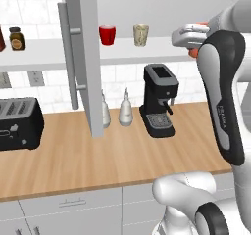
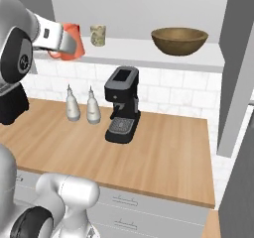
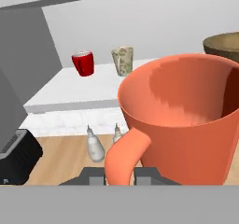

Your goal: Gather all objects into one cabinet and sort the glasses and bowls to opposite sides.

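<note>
Salmon-orange cup (image 3: 186, 120): handled mug, upright, held by the gripper (image 3: 119, 174) with the jaws pinched on its handle; in the right base view it hangs at the front edge of the white shelf (image 2: 149, 53), at the shelf's left end, partly behind the arm's white wrist. In the left base view a sliver of orange shows behind the hand.

Red cup (image 1: 107, 35): upright on the shelf, just right of the open grey cabinet door (image 1: 87, 58).

Pale beige cup (image 1: 141, 35): upright on the shelf, near the red cup and apart from it, to its right.

Wooden bowl (image 2: 179, 40): wide, brown, upright on the shelf, well apart from the cups, toward the right end.

Cabinet door: swung open, long vertical bar handle (image 1: 73, 62) on its face.

Coffee machine (image 1: 160, 100): black, on the wooden counter (image 1: 98, 160) below the shelf.

White bottles (image 2: 82, 104): two, pear-shaped, side by side left of the coffee machine.

Toaster (image 1: 19, 123): black, at the counter's left end.

Spice jar (image 1: 16, 38): brown, dark lid, on the shelf left of the door.
</note>
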Tool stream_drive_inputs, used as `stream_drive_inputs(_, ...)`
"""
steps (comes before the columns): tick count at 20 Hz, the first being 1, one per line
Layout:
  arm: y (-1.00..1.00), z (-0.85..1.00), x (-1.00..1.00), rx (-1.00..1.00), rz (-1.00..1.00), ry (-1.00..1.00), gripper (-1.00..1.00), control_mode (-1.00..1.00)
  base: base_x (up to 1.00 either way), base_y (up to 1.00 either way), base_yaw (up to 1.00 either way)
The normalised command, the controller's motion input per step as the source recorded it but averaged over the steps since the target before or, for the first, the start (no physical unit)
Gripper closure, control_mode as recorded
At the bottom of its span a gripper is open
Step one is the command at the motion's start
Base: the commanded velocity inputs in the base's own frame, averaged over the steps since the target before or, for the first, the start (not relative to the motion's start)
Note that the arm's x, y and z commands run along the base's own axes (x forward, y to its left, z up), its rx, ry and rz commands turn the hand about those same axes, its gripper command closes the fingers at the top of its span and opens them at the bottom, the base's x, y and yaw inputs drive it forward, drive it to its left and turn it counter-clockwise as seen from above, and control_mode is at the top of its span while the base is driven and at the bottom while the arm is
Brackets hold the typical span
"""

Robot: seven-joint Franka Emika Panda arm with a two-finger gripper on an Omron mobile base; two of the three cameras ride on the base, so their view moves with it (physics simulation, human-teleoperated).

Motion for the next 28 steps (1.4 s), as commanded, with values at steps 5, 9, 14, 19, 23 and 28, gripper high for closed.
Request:
stream_drive_inputs(5,0.00,0.00,0.89,0.00,0.17,0.00,1.00,-1.00,0.00,0.00,0.00)
stream_drive_inputs(9,0.33,-0.16,0.68,0.00,0.20,0.09,1.00,-1.00,0.00,0.00,0.00)
stream_drive_inputs(14,0.41,-0.19,0.52,0.00,0.28,0.06,1.00,-1.00,0.00,0.00,0.00)
stream_drive_inputs(19,0.34,-0.01,0.51,0.00,0.25,0.04,1.00,-1.00,0.00,0.00,0.00)
stream_drive_inputs(23,0.04,-0.13,0.56,0.00,0.22,0.06,1.00,-1.00,0.00,0.00,0.00)
stream_drive_inputs(28,0.04,-0.19,0.40,0.00,0.15,0.03,1.00,-1.00,0.00,0.00,0.00)
